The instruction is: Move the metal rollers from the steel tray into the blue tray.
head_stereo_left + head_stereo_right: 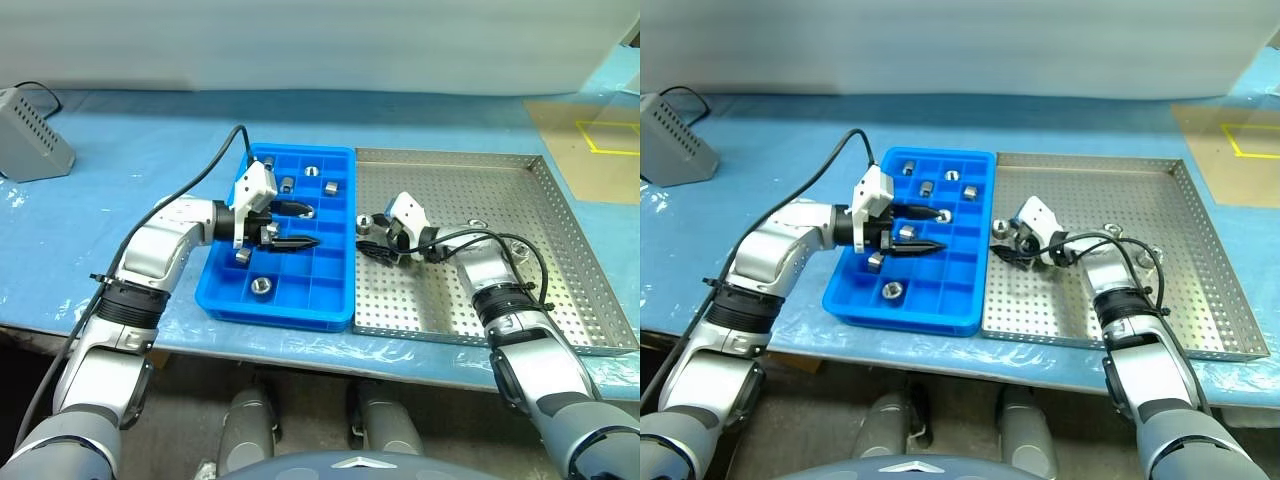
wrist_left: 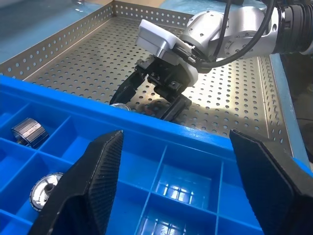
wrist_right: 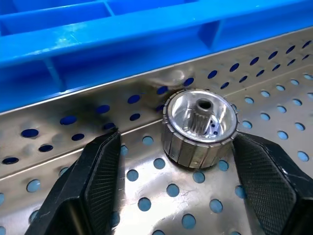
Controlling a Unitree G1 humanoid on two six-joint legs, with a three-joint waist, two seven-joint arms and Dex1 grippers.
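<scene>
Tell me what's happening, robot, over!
Right pincer open around a roller in the steel tray. Left pincer open, empty, over the blue tray. Nothing blocking.

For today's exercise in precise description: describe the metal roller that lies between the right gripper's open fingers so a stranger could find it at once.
Start at the large perforated steel tray and go to its rim beside the bright blue compartment tray. There one small ribbed silver roller stands on end, central hole up, between the right gripper's open black fingers, unlike the rollers farther out.
</scene>
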